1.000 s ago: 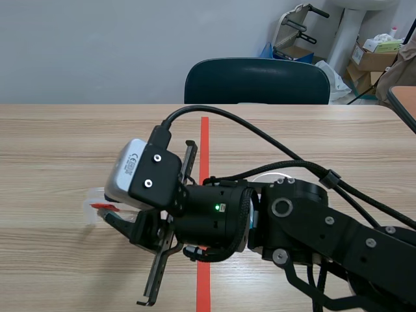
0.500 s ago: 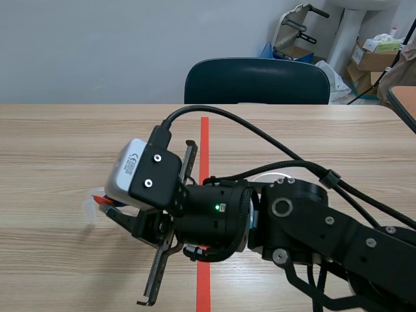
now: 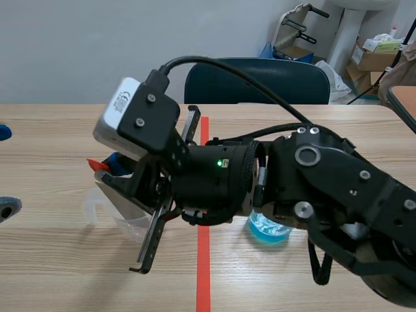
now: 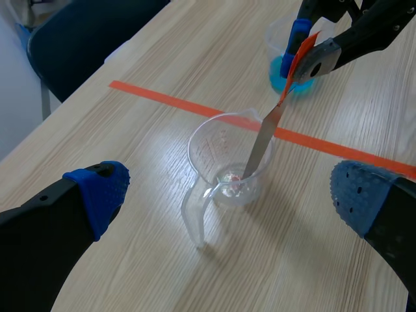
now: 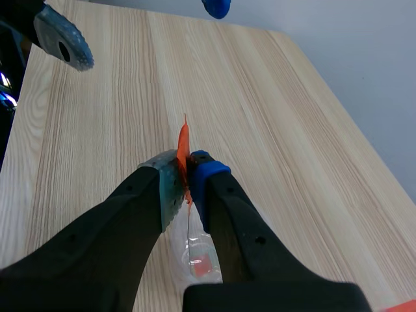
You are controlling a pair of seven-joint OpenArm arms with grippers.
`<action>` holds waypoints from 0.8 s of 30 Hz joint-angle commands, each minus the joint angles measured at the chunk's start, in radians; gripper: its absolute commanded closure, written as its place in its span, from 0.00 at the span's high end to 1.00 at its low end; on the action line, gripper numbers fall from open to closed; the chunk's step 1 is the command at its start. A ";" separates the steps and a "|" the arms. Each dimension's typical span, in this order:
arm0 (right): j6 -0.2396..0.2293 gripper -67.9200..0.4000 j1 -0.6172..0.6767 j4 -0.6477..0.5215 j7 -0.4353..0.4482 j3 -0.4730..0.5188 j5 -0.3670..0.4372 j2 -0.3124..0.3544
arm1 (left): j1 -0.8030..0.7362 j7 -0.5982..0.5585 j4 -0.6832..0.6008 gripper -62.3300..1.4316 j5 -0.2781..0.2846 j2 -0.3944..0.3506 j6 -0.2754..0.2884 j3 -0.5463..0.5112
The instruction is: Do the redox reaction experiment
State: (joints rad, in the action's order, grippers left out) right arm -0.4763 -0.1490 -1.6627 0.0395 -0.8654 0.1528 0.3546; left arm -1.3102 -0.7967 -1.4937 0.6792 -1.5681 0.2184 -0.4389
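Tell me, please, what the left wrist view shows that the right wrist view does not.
Only the left wrist view: the blue-liquid beaker, the tape line, and the spatula tip inside the clear cup. Both: the table's far edge, and the right fingers shut on the spatula's orange handle, above the cup.

The spatula (image 4: 263, 134) leans in the cup (image 4: 203, 148); the beaker (image 4: 281, 65) stands across the tape line (image 4: 162, 99).
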 commanded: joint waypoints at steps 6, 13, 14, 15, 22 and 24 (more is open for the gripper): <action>0.003 0.02 -0.015 -0.120 -0.102 0.057 0.091 -0.008 | 0.011 -0.014 -0.013 1.00 0.032 0.015 -0.005 -0.006; 0.003 0.02 -0.015 -0.228 -0.214 0.106 0.172 -0.008 | 0.011 -0.016 -0.013 1.00 0.088 0.015 0.014 -0.006; 0.003 0.02 -0.015 -0.243 -0.228 0.114 0.180 -0.008 | 0.011 -0.016 -0.013 1.00 0.088 0.016 0.014 -0.006; 0.004 0.02 -0.015 -0.259 -0.241 0.121 0.191 -0.008 | 0.011 -0.015 -0.013 1.00 0.088 0.016 0.014 -0.006; 0.004 0.02 -0.020 -0.354 -0.330 0.167 0.294 -0.008 | 0.011 -0.015 -0.013 1.00 0.088 0.016 0.014 -0.006; 0.004 0.02 -0.032 -0.373 -0.366 0.169 0.331 -0.008 | 0.011 -0.015 -0.013 1.00 0.087 0.016 0.013 -0.006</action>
State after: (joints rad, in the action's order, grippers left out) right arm -0.4755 -0.1555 -2.0220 -0.3275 -0.6994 0.4675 0.3546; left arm -1.3098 -0.7963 -1.4960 0.7605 -1.5646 0.2325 -0.4389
